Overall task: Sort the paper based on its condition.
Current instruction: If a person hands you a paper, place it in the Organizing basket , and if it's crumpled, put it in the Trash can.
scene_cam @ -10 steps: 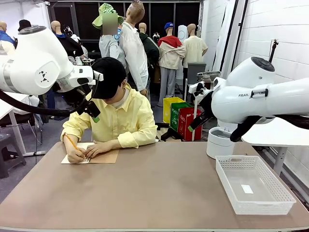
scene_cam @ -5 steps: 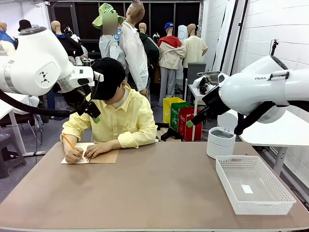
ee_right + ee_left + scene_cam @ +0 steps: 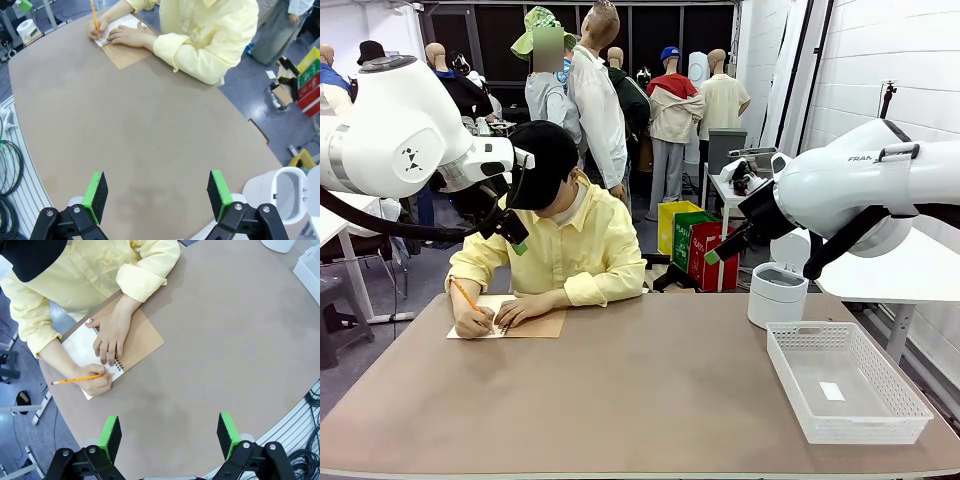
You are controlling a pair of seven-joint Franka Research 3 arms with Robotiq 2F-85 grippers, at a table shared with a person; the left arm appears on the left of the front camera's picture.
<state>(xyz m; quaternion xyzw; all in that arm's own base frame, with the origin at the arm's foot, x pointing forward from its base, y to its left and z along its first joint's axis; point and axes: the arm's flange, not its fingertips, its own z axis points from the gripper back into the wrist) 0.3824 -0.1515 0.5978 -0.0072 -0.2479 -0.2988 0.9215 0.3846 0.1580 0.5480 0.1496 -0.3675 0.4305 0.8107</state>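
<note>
Notebook (image 3: 535,323) lies far left on table (image 3: 640,400), basket (image 3: 865,428) right.

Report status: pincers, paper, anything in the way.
Left pincer open, empty, above table. Right pincer open, empty. Person's hand writing in notebook, far left. White basket near right.
</note>
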